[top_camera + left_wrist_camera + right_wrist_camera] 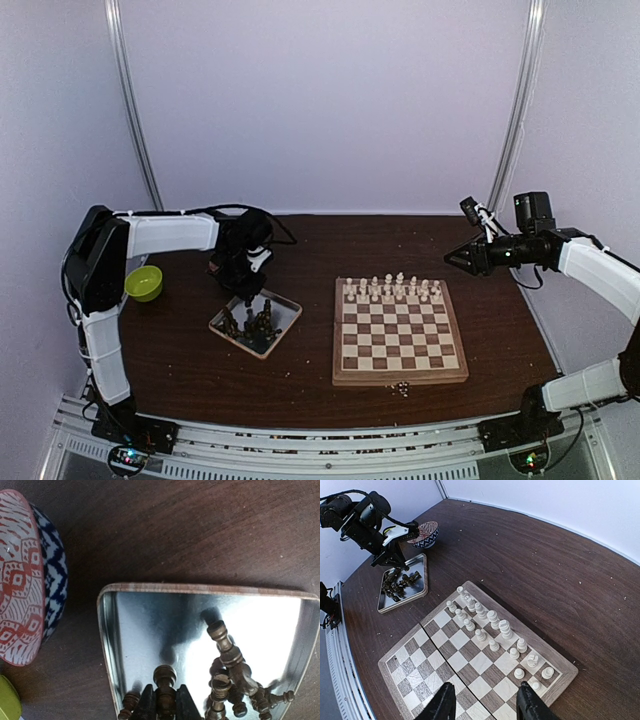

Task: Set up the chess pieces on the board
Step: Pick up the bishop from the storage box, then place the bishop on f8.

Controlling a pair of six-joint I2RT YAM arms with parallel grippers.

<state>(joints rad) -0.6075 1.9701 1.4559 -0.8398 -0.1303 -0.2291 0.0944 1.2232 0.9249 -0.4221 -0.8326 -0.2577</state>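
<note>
The board [398, 368] lies right of centre, with cream chess pieces [392, 290] standing in its two far rows; the right wrist view shows these pieces [492, 630] too. Dark chess pieces [232, 675] lie heaped in a silver tray [200, 588] left of the board. My left gripper [165, 707] is down in the tray, shut on one dark piece [165, 677] whose round head sticks out past the fingertips. My right gripper [487, 705] hangs open above the board's right side with nothing between its fingers; the top view shows this gripper [455, 257] past the board's far right corner.
A patterned red, white and blue bowl [25, 575] stands beside the tray's far side. Further left is a green bowl [144, 283]. A few small bits [400, 388] lie at the board's front edge. White walls close in the table.
</note>
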